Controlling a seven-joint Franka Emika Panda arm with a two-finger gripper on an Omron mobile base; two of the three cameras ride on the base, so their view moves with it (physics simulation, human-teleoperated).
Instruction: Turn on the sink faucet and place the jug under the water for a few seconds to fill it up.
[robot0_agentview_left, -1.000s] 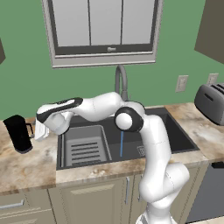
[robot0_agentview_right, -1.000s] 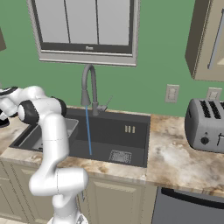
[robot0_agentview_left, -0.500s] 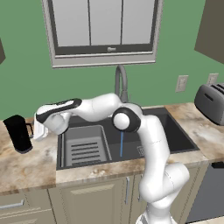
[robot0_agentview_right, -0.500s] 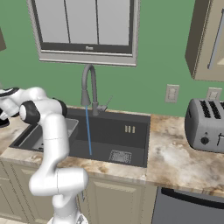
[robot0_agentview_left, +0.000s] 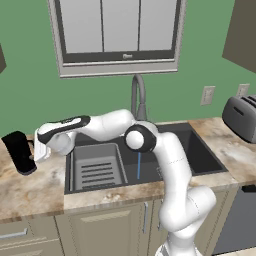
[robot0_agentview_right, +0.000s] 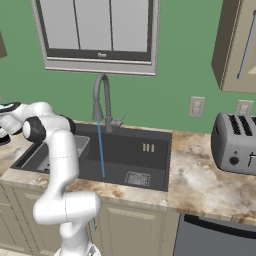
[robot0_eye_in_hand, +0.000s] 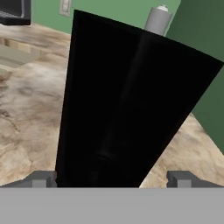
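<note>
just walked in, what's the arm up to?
The tall grey gooseneck faucet is running: a thin blue stream of water falls into the dark grey sink. The white arm reaches left over the counter, its gripper at the small black cylindrical jug, which stands on the marbled counter beside the basin. The hand view shows the jug between open jaws, not yet lifted.

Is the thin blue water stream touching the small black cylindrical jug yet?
Apart. In the left base view the water falls into the dark grey sink, while the jug stands on the counter left of the basin.
</note>
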